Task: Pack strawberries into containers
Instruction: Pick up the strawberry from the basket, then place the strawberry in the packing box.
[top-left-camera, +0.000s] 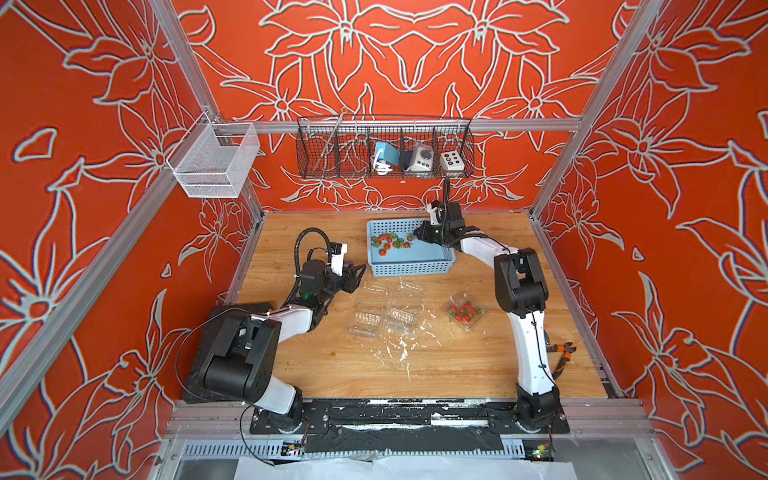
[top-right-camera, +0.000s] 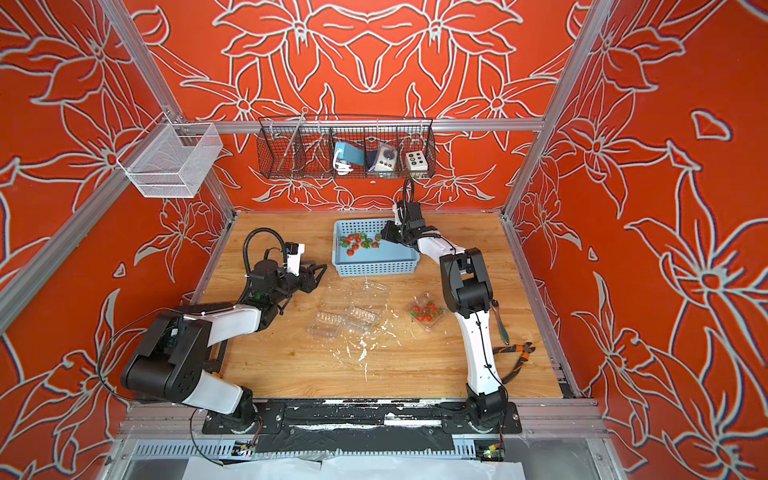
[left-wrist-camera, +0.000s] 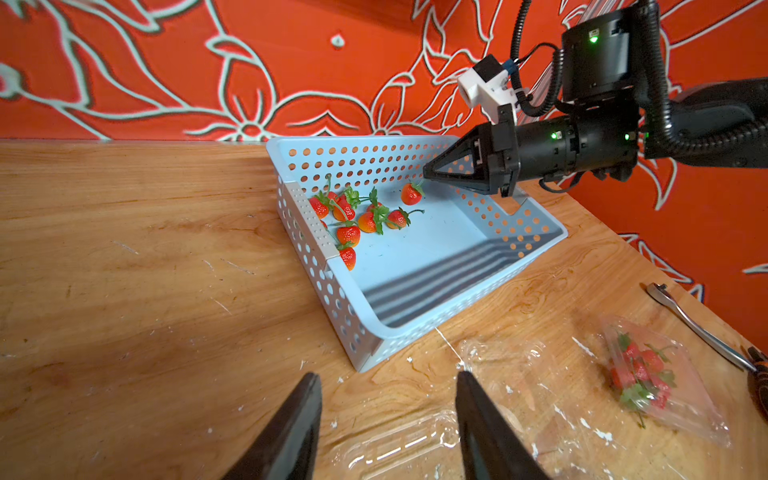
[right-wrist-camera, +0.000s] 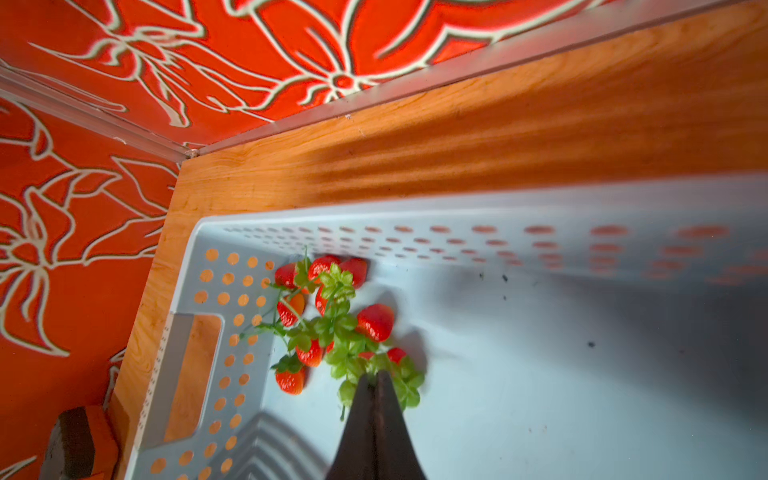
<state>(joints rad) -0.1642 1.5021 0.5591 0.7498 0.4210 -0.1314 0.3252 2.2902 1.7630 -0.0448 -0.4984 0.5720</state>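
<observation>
The light blue perforated basket (top-left-camera: 409, 268) sits at the far middle of the bench (top-left-camera: 457, 365). A cluster of strawberries (top-left-camera: 388, 242) lies in its far left part. The right arm (top-left-camera: 480, 248) stretches over the basket's right end. The right jaws are pressed together at the leafy cap of a lone strawberry (left-wrist-camera: 411, 194), which sits at their tip just right of the cluster. In the right wrist view green leaves spread on both sides of the closed tips, so they seem to pinch the cap. Whether that berry is clear of the basket floor I cannot tell.

The left arm (top-left-camera: 291, 320) is over the left part of the bench. The left jaws stand apart with nothing between them, pointing toward the basket's near left corner.

An empty clamshell container (top-left-camera: 380, 322) lies open in the middle of the bench, its two halves side by side. A second clear clamshell (top-left-camera: 401, 287) lies just on the near side of the basket. A third clamshell (top-left-camera: 457, 300), to the right beside the right arm, holds a small heap of packed strawberries (top-left-camera: 464, 313). Orange-handled pliers (top-left-camera: 561, 357) lie at the bench's right edge.
</observation>
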